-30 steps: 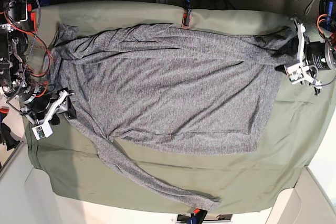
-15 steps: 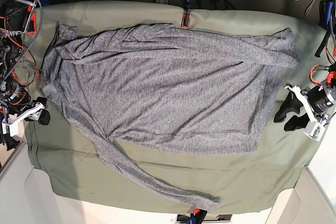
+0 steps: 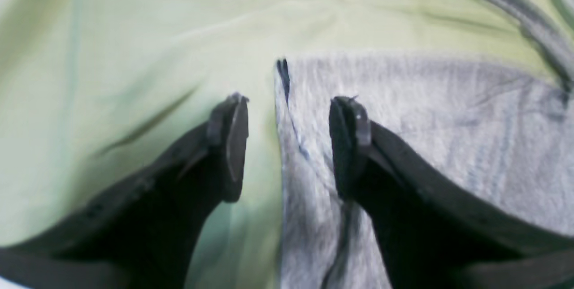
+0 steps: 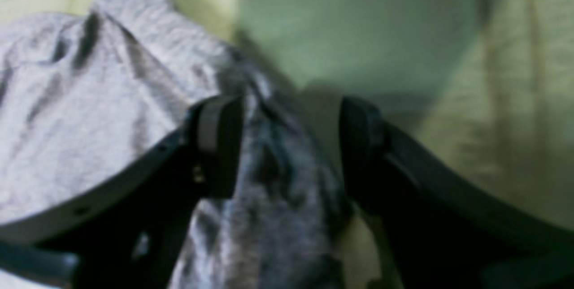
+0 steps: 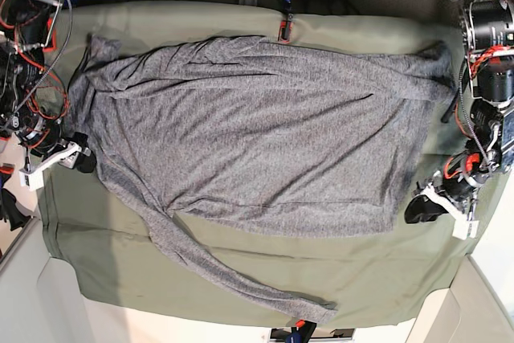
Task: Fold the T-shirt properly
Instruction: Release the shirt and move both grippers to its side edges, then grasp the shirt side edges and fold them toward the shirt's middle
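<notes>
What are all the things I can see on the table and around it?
T-shirt: one, mottled grey with long sleeves, spread out wrinkled across the middle of the table; one sleeve trails toward the near edge.
Table cloth: one, olive green, under the shirt, covering the table.
Clamps: one at the far edge of the cloth, another partly seen at the near edge; colours hard to tell.
Cables: a bundle, red and black, by the arm on the picture's left.
Left gripper: one, black, open, straddling the shirt's corner edge, at the base view's right.
Right gripper: one, black, open, over bunched shirt cloth, at the base view's left.
</notes>
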`<state>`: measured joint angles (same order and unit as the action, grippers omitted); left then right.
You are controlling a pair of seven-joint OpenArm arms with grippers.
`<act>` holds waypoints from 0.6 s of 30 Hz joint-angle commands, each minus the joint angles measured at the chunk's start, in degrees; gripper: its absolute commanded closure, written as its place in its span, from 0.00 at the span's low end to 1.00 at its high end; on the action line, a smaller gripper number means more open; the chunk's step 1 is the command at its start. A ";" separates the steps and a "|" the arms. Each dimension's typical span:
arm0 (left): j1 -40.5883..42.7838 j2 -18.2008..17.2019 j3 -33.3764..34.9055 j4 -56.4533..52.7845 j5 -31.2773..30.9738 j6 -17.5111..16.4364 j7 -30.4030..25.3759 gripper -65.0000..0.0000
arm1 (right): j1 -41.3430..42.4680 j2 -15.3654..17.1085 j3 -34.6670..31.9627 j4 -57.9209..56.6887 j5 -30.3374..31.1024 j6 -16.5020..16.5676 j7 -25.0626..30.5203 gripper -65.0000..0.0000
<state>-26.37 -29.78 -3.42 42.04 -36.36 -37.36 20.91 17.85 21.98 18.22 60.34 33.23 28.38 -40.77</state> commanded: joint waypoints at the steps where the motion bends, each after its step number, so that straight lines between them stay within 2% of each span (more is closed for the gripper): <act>1: -2.69 -0.09 -0.22 -1.88 0.63 -0.17 -1.84 0.51 | 1.36 0.66 0.31 0.79 0.66 0.17 0.83 0.47; 5: -5.90 2.21 0.61 -9.62 7.08 -0.09 -7.28 0.51 | 1.36 -0.61 0.31 0.79 0.63 0.17 0.76 0.47; 8: -6.16 3.17 2.56 -11.08 10.27 3.02 -9.70 0.51 | 1.33 -1.36 0.28 0.79 0.66 0.22 0.63 0.47; 13: -6.32 4.39 6.60 -11.02 10.93 3.89 -10.03 0.51 | 1.57 -1.88 0.28 0.79 1.16 0.48 0.66 0.47; 18: -6.51 5.64 7.15 -11.04 10.93 3.69 -9.97 0.51 | 1.53 -2.91 0.28 0.79 1.70 0.61 0.66 0.47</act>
<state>-31.46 -23.79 3.73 30.46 -25.52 -33.45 10.48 17.96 18.35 18.26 60.36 33.93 28.34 -40.82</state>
